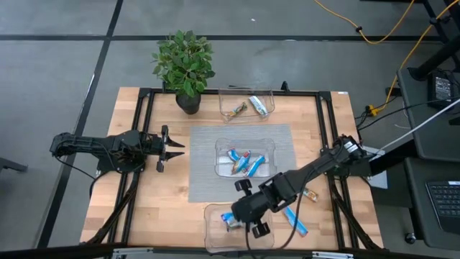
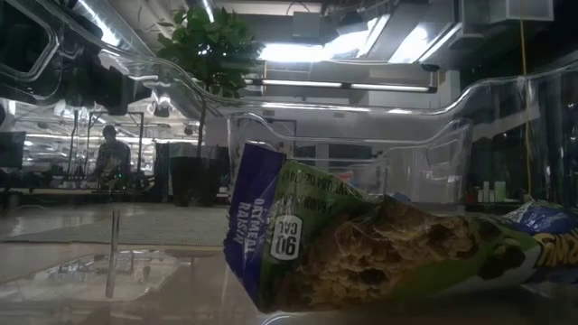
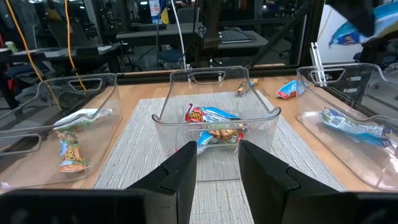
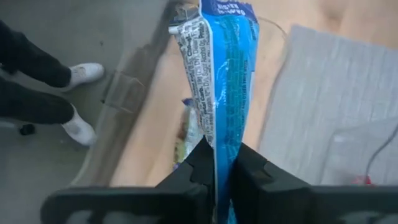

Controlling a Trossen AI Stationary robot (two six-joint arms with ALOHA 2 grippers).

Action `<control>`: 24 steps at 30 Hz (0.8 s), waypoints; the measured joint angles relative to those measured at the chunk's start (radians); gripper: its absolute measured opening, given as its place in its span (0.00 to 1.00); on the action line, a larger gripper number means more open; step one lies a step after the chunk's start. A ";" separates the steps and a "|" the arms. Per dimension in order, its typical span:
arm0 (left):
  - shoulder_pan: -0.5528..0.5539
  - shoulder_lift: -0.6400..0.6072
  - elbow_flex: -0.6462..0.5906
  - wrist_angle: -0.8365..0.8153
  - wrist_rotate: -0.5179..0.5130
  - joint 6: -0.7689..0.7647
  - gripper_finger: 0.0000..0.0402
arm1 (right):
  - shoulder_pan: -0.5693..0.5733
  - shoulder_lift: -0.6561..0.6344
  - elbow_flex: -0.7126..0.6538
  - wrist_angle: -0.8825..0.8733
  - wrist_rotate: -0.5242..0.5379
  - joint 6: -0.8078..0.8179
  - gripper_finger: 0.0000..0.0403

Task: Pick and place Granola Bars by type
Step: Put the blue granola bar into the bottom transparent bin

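My right gripper [image 4: 216, 155] is shut on a bright blue granola bar [image 4: 227, 68] and hovers over the clear near bin [image 1: 215, 241]. A green and purple bar [image 2: 361, 248] lies flat on that bin's floor. The middle bin [image 1: 244, 160] holds several bars, and the far bin [image 1: 246, 104] holds two. Another bright blue bar [image 1: 296, 219] and a brown-orange one [image 1: 310, 194] lie on the table to the near bin's right. My left gripper [image 3: 217, 168] is open at the table's left, level with the middle bin and pointing at it. My right gripper pinches the bright blue bar by one end [image 4: 217, 140] between its two fingers, edge-on. The fingers slant down from the table's right. The bar [image 3: 351, 31] reaches out past the fingertips, lifted clear above the near bin.
A grey mat [image 1: 205, 169] lies under the middle bin. A potted plant [image 1: 185, 68] stands at the far left corner. A black frame [image 1: 140, 115] rims the tabletop. A person's feet [image 4: 74, 127] show on the floor beyond the table's near edge.
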 joint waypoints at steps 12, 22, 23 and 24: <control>0.000 0.000 0.000 0.001 0.000 0.000 0.28 | 0.005 0.105 0.000 0.012 0.026 0.052 0.07; 0.000 0.000 0.000 0.000 0.000 0.000 0.28 | 0.028 0.245 -0.001 0.035 -0.071 0.083 0.05; 0.000 0.000 0.000 0.000 0.000 0.000 0.28 | 0.030 0.250 -0.001 0.035 -0.073 0.084 0.05; 0.000 0.000 0.000 0.000 0.000 0.000 0.28 | 0.030 0.254 -0.001 0.035 -0.073 0.085 0.05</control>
